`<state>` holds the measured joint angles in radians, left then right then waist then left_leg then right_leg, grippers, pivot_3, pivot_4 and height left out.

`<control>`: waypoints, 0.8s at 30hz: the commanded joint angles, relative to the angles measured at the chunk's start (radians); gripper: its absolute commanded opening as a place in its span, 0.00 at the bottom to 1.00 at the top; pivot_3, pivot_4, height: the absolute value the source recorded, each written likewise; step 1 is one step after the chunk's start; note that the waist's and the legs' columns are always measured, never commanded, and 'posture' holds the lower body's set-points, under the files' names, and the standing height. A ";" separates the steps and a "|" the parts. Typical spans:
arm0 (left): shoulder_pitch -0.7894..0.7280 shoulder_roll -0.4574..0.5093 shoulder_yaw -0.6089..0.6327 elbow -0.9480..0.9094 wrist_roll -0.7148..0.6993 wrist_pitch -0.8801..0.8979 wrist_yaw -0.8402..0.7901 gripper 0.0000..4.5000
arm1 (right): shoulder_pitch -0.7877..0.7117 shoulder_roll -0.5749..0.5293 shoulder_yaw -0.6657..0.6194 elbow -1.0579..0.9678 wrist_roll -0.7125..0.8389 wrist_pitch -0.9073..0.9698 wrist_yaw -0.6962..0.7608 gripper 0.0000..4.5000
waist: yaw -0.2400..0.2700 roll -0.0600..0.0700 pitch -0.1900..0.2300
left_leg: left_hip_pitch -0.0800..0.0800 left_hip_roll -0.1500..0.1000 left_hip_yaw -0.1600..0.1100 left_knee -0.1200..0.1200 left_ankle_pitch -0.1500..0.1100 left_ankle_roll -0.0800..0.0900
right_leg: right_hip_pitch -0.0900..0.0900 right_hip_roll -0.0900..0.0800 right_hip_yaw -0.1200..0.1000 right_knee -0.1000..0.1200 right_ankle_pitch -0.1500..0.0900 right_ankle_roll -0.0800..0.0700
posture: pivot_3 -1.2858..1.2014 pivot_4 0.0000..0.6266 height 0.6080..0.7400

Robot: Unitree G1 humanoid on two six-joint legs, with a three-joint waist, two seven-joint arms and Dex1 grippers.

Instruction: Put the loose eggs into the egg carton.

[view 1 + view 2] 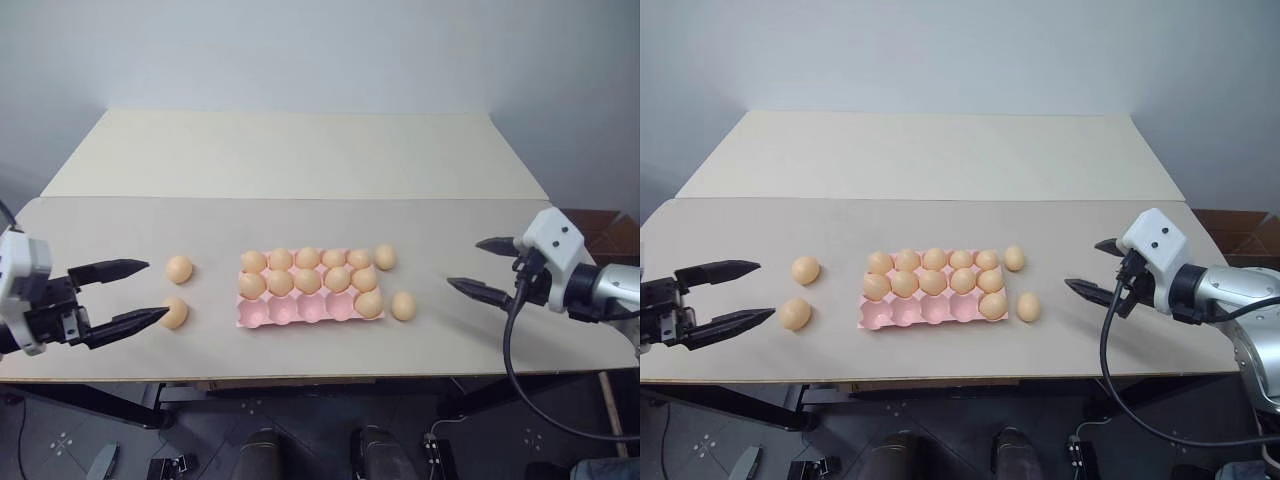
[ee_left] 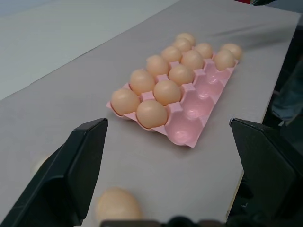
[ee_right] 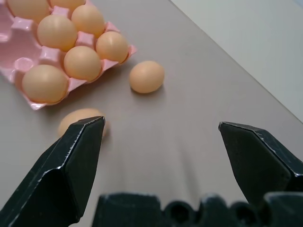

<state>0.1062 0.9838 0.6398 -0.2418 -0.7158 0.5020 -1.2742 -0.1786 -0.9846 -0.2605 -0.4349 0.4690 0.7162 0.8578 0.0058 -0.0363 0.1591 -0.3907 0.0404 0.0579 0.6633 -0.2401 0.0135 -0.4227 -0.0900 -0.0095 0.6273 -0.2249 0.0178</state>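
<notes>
The pale-pink egg carton (image 1: 285, 312) lies at the table's middle. Its back and middle rows are full of tan eggs, and one more egg (image 1: 368, 303) sits at the right end of the front row. Two loose eggs lie to its left, one farther back (image 1: 179, 268) and one nearer (image 1: 175, 313). Two more lie to its right, one by the back corner (image 1: 385, 257) and one by the front corner (image 1: 403, 305). My left gripper (image 1: 155, 290) hangs open just left of the left pair. My right gripper (image 1: 463, 263) hangs open to the right of the right pair, holding nothing.
The grey table (image 1: 300, 220) has a lighter cream panel (image 1: 300, 150) across its far half. A black cable (image 1: 515, 350) hangs from my right arm past the table's front edge. The right wrist view shows the two right-hand eggs, one (image 3: 147, 76) beyond the other (image 3: 80, 118).
</notes>
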 commanded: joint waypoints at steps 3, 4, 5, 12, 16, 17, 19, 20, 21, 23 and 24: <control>-0.058 0.007 -0.049 0.001 -0.021 -0.004 -0.013 1.00 | 0.006 0.034 0.043 -0.107 0.033 0.140 -0.095 1.00 | -0.002 0.000 0.000 | 0.000 0.001 0.001 0.000 0.000 0.000 | 0.000 0.000 0.000 0.000 -0.001 0.002 | 0.52 0.24 1.00; -0.066 0.008 -0.059 0.006 -0.020 -0.005 -0.016 1.00 | 0.002 0.052 0.062 -0.126 0.038 0.163 -0.117 1.00 | -0.001 0.000 0.000 | 0.000 0.001 0.001 0.000 0.000 0.000 | 0.000 0.001 0.000 0.000 -0.001 0.002 | 0.52 0.24 1.00; -0.077 0.010 -0.069 0.013 -0.020 -0.005 -0.021 1.00 | -0.009 0.076 0.079 -0.138 0.045 0.190 -0.143 1.00 | -0.001 0.000 0.000 | 0.000 0.002 0.001 0.000 0.000 0.000 | 0.000 0.001 0.000 0.000 -0.001 0.002 | 0.52 0.24 1.00; -0.140 0.017 -0.126 0.062 -0.002 -0.015 -0.045 1.00 | -0.103 0.224 0.277 -0.120 -0.014 0.307 -0.301 1.00 | -0.006 0.000 0.000 | 0.000 0.002 0.001 0.000 0.000 0.000 | -0.001 0.002 0.001 0.000 0.001 0.001 | 0.52 0.24 1.00; -0.139 0.019 -0.123 0.060 0.000 -0.014 -0.051 1.00 | -0.126 0.258 0.327 -0.078 -0.058 0.328 -0.345 1.00 | -0.005 0.000 0.000 | -0.001 0.002 0.001 0.000 0.000 0.000 | -0.002 0.002 0.001 -0.001 0.004 -0.001 | 0.52 0.24 1.00; -0.136 0.020 -0.120 0.058 0.000 -0.013 -0.052 1.00 | -0.128 0.259 0.338 -0.070 -0.066 0.329 -0.348 1.00 | -0.005 0.000 0.000 | -0.002 0.002 0.001 0.000 0.000 0.000 | -0.002 0.002 0.001 -0.001 0.004 -0.001 | 0.52 0.24 1.00; -0.128 0.021 -0.113 0.054 0.001 -0.013 -0.054 1.00 | -0.130 0.261 0.361 -0.044 -0.089 0.322 -0.357 1.00 | -0.004 0.000 0.000 | -0.002 0.001 0.001 0.000 0.000 0.000 | -0.002 0.002 0.001 -0.001 0.004 -0.001 | 0.52 0.24 1.00; -0.126 0.022 -0.110 0.053 0.001 -0.012 -0.054 1.00 | -0.132 0.263 0.367 -0.033 -0.097 0.317 -0.358 1.00 | -0.004 0.000 0.000 | -0.002 0.002 0.001 0.000 0.000 0.000 | -0.001 0.002 0.001 -0.001 0.004 -0.001 | 0.52 0.24 1.00; -0.123 0.022 -0.108 0.051 0.001 -0.012 -0.053 1.00 | -0.132 0.265 0.371 -0.027 -0.102 0.313 -0.358 0.96 | -0.004 0.000 0.000 | -0.002 0.002 0.001 0.000 0.000 0.000 | -0.002 0.002 0.001 -0.001 0.004 -0.001 | 0.52 0.24 1.00; -0.118 0.022 -0.103 0.047 0.001 -0.012 -0.052 1.00 | -0.138 0.267 0.378 -0.015 -0.109 0.310 -0.351 0.87 | -0.005 0.000 0.000 | -0.002 0.002 0.001 0.000 0.000 0.000 | -0.002 0.003 0.001 -0.001 0.004 0.000 | 0.52 0.24 1.00; -0.116 0.023 -0.101 0.046 0.001 -0.012 -0.051 1.00 | -0.141 0.266 0.381 -0.011 -0.110 0.312 -0.346 0.81 | -0.005 0.000 0.000 | -0.002 0.002 0.001 0.000 0.000 0.000 | -0.002 0.003 0.001 -0.001 0.004 0.000 | 0.52 0.24 1.00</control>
<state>-0.0119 0.9895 0.5012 -0.1787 -0.7089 0.5018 -1.3217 -0.3010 -0.7176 0.1269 -0.4362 0.3715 1.0410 0.5110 0.0004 -0.0365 0.1590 -0.3926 0.0431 0.0586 0.6633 -0.2401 0.0136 -0.4244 -0.0866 -0.0088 0.6263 -0.2211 0.0178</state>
